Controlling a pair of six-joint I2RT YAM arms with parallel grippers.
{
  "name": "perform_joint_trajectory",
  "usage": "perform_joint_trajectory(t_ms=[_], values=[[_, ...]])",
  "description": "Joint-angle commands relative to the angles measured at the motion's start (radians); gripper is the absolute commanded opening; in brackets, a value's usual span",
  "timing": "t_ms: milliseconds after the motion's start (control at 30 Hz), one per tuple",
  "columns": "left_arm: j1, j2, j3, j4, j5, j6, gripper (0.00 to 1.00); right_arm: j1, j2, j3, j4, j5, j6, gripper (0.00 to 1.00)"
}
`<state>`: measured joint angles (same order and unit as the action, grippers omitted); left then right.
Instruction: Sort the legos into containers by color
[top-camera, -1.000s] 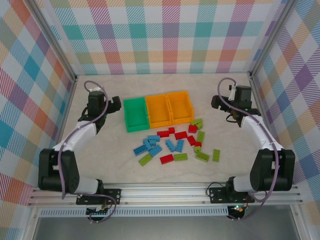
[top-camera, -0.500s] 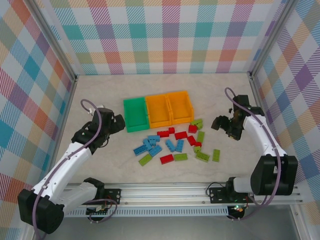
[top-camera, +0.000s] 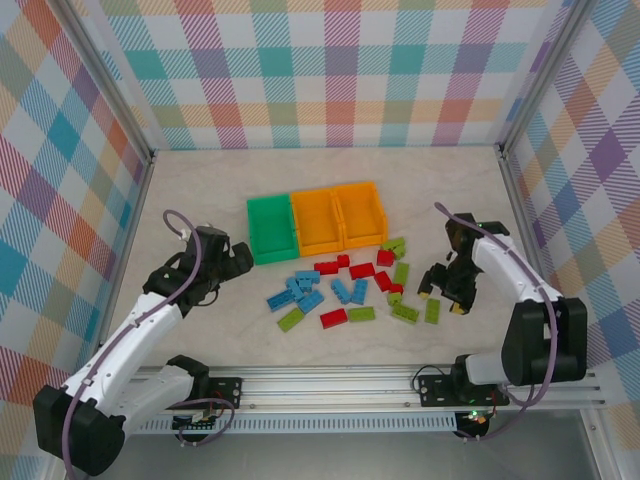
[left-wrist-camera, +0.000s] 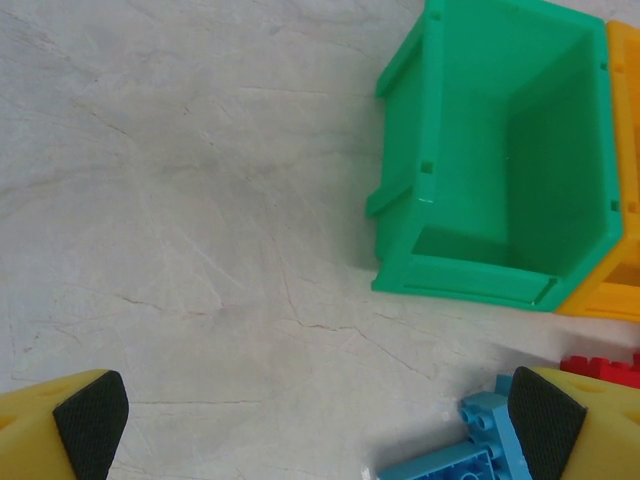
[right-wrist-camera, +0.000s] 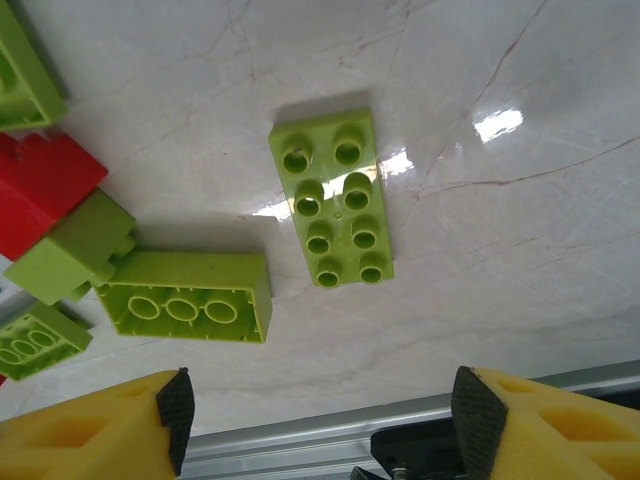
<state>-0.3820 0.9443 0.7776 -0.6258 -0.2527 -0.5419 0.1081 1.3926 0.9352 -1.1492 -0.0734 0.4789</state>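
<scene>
The left claw (left-wrist-camera: 318, 420) is hanging released just left of the green bin (top-camera: 272, 229). The right claw (right-wrist-camera: 320, 415), also spread wide, is hovering well right of that bin over a lime brick (right-wrist-camera: 333, 197). The other bricks (top-camera: 310, 300) are lying scattered near the bin's front.

An eight-stud lime brick (right-wrist-camera: 331, 196) lies studs up on the pale marbled bench (right-wrist-camera: 520, 250), touching nothing. Just to its lower left a three-socket lime brick (right-wrist-camera: 185, 298) shows its hollow underside. Further left sit a small lime block (right-wrist-camera: 72, 247) and a red brick (right-wrist-camera: 40, 190). Below the eight-stud brick, the right pincer's (right-wrist-camera: 320, 425) yellow fingers (right-wrist-camera: 100, 430) stand wide apart.
</scene>
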Motion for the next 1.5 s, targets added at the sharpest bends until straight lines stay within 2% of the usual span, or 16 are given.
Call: perform_joint_trajectory(t_ms=[0,233,400,700,900,1133,1300,1467], values=[[-0.008,-0.011,-0.007,0.001,0.054,0.011,1.00,0.024,0.045,-0.004,-0.008,0.014,0.064,0.72],[-0.007,-0.013,-0.004,0.023,0.102,0.068,1.00,0.030,0.068,-0.081,0.078,0.073,0.138,0.72],[-0.007,-0.014,-0.001,0.043,0.123,0.100,1.00,0.030,0.109,-0.126,0.157,0.036,0.147,0.70],[-0.005,-0.027,-0.007,0.037,0.138,0.130,1.00,0.042,0.155,-0.157,0.227,0.043,0.128,0.69],[-0.006,-0.053,-0.005,0.029,0.120,0.145,1.00,0.044,0.201,-0.183,0.269,0.060,0.148,0.51],[-0.003,-0.058,-0.005,0.030,0.103,0.139,1.00,0.045,0.124,-0.175,0.251,0.107,0.176,0.29],[-0.003,-0.053,-0.022,0.034,0.088,0.096,1.00,0.058,0.053,-0.060,0.202,0.114,0.175,0.26],[-0.003,-0.034,-0.032,0.013,0.062,0.063,1.00,0.155,0.063,0.193,0.137,0.145,0.161,0.26]])
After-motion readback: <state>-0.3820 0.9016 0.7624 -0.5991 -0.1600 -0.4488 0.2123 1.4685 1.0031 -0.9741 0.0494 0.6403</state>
